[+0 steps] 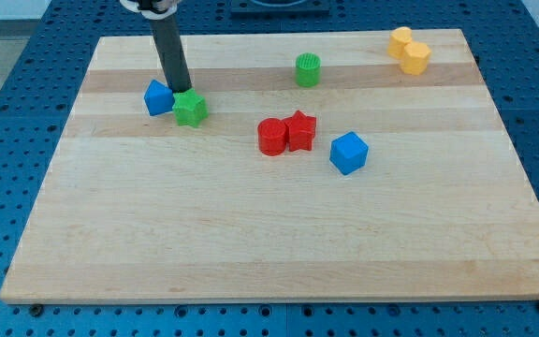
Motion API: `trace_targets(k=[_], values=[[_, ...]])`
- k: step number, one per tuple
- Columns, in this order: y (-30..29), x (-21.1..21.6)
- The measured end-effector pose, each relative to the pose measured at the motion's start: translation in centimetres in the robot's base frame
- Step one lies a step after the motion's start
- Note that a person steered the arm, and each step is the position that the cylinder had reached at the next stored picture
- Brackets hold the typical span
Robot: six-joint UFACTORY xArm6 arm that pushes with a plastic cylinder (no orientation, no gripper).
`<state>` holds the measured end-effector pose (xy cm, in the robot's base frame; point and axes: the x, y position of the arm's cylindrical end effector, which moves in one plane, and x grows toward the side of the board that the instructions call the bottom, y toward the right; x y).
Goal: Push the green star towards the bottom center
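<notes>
Tip [181, 89] just behind bright green star [190, 109], upright.

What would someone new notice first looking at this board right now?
Probably the dark rod coming down at the view's upper left, my tip set just behind the green star, with a blue block touching the star's left. Next, the red cylinder and red star pressed together mid-board, and the yellow pair at the top right.

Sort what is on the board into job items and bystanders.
Job: green star; my tip, just behind the star, right of the blue block.
Bystanders: that blue block, green cylinder, red cylinder, red star, blue cube, two yellow blocks.
</notes>
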<state>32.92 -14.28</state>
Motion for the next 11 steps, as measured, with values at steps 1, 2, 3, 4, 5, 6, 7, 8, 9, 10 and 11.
trace_targets(k=[1, 2, 3, 4, 5, 6, 7, 8, 9, 10, 11], values=[[0.6, 1.7], [1.0, 3.5], [1.7, 5.4], [2.4, 7.3], [2.6, 9.9], [3.5, 12.6], [5.4, 14.5], [7.5, 16.2], [9.5, 18.2], [11.4, 20.0], [12.3, 20.7]])
